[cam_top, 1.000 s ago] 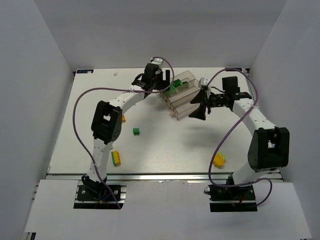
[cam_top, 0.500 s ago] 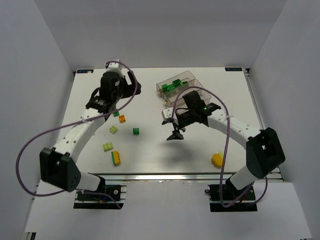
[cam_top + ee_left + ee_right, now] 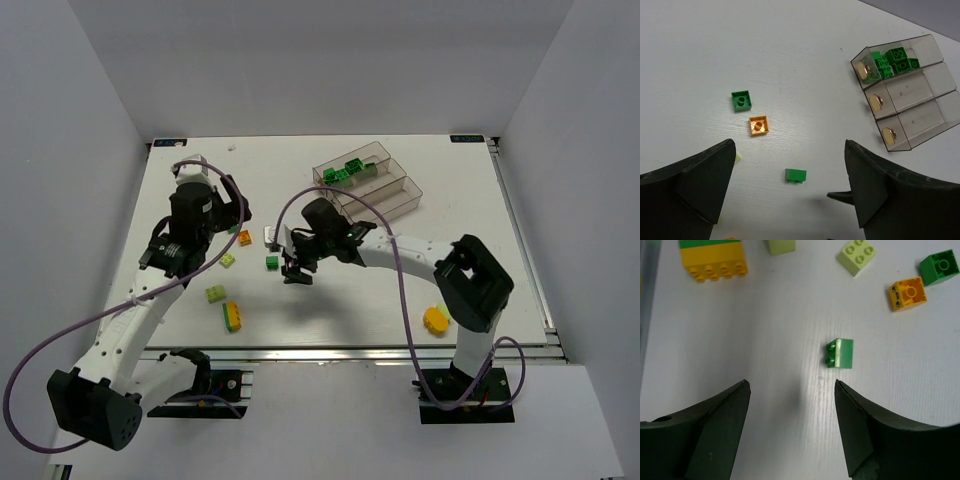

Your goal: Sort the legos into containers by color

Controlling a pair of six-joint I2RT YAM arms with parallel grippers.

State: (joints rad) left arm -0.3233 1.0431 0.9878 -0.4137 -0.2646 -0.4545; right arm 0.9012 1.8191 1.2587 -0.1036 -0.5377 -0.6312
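Observation:
My right gripper (image 3: pixel 292 264) (image 3: pixel 791 384) hangs open over the table's middle, nothing between its fingers. A green lego (image 3: pixel 272 262) (image 3: pixel 841 353) (image 3: pixel 795 175) lies on its side just ahead of the right-hand fingertip. My left gripper (image 3: pixel 195 235) (image 3: pixel 789 142) is wide open and empty, high above the loose legos. An orange lego (image 3: pixel 759 125) (image 3: pixel 908 293), a dark green one (image 3: pixel 741 99) (image 3: pixel 940 267), two pale yellow-green ones (image 3: pixel 857 255) (image 3: pixel 215 294) and a yellow-and-green stack (image 3: pixel 714 257) (image 3: pixel 232 316) lie at left. The containers (image 3: pixel 385 190) (image 3: pixel 920 85) stand at the back; the far trough holds several green legos (image 3: pixel 892 60).
A yellow-orange lego (image 3: pixel 436 320) lies alone near the front right, beside the right arm's elbow. The right arm's cable loops above the table between the containers and the gripper. White walls close in the table on three sides.
Both arms have left the containers. The left gripper swung left and nearer; the right gripper swept left to the green lego in the middle, its jaws a little narrower.

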